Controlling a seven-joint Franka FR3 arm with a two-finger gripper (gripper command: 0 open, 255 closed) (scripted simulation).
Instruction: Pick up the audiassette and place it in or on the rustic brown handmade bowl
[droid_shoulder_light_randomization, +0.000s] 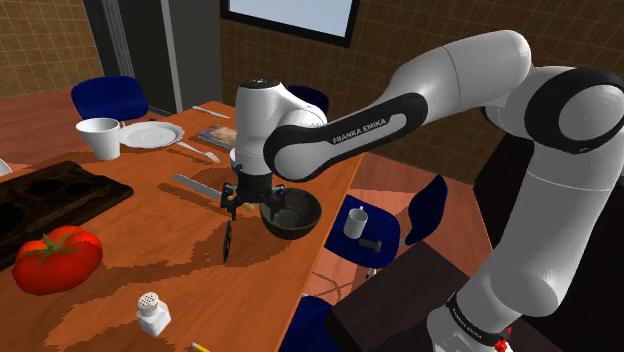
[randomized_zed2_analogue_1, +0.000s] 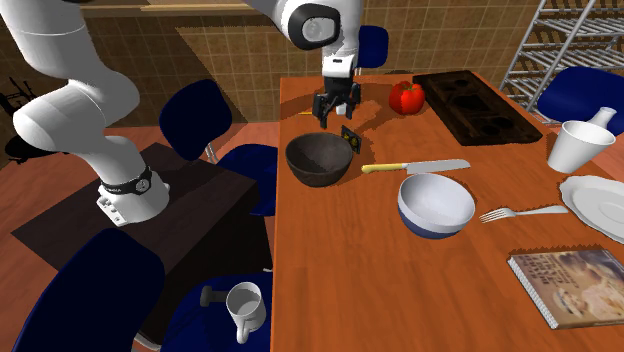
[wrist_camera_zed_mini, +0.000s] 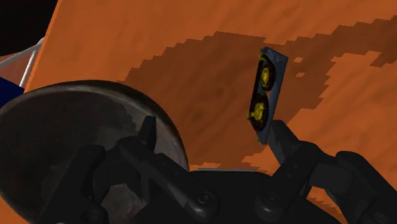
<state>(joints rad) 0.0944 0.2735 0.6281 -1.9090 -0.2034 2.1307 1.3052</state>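
One cassette (droid_shoulder_light_randomization: 227, 241), on edge at seven o'clock of the wide-open, empty gripper (droid_shoulder_light_randomization: 245, 203) (shoulder view): grasp apparently pending, needing recentring over it.

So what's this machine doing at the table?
A white robot arm is reaching over a wooden table. Its black fingers hang open just above the tabletop, next to the rim of a dark bowl. A small audio cassette stands on its edge on the table beside the bowl, close to one fingertip but not held. It is not in the bowl yet.
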